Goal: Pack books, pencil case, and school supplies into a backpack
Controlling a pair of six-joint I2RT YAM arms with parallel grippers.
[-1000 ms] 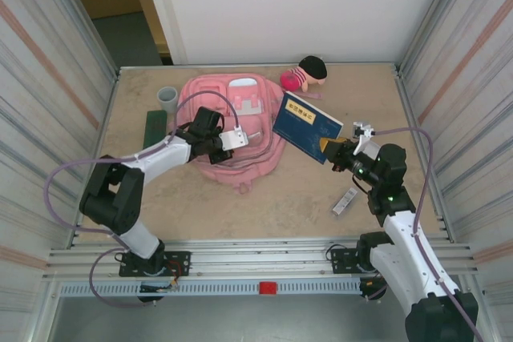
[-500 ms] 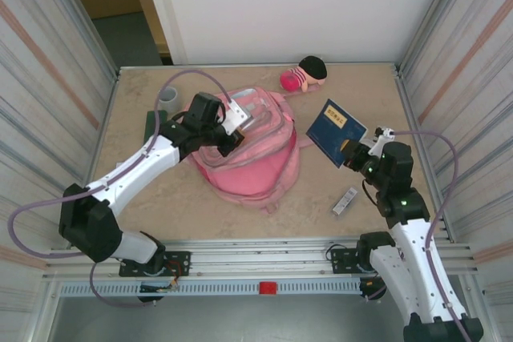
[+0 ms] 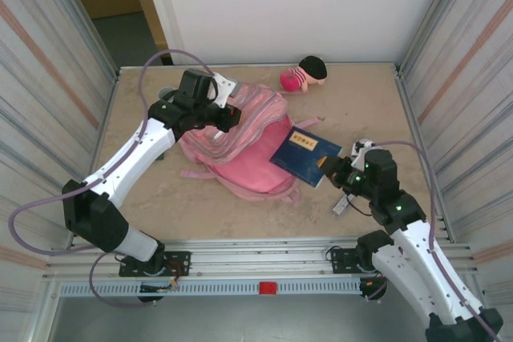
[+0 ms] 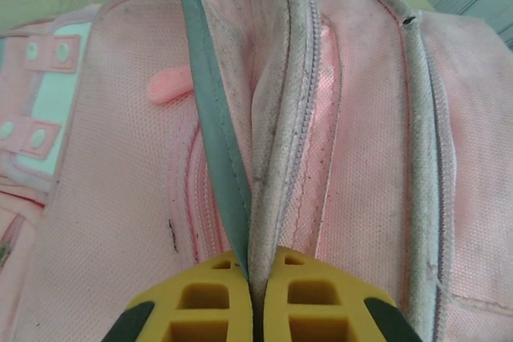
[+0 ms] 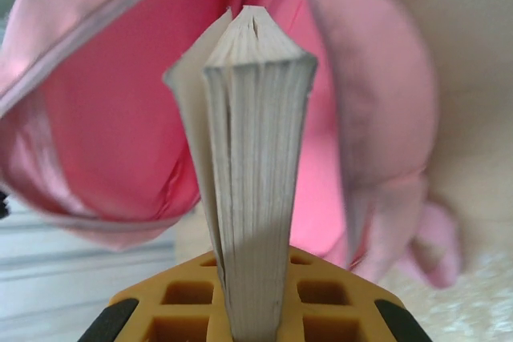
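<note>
Top external view: the left gripper (image 3: 226,111) is pinched shut on the lifted flap edge of the pink backpack (image 3: 248,150). The right gripper (image 3: 325,167) clamps a dark blue book (image 3: 303,152) at the backpack's right side, where the book overlaps its edge. A grey-white strip (image 3: 343,202) lies right of the backpack, and a plush doll (image 3: 303,74) sits beyond it.

Left wrist view: the yellow fingers (image 4: 200,306) press together on the backpack's (image 4: 361,158) grey-trimmed edge.

Right wrist view: the gripper (image 5: 252,302) squeezes the book's (image 5: 256,158) pages, with the backpack's open pink mouth (image 5: 104,134) just behind.
</note>
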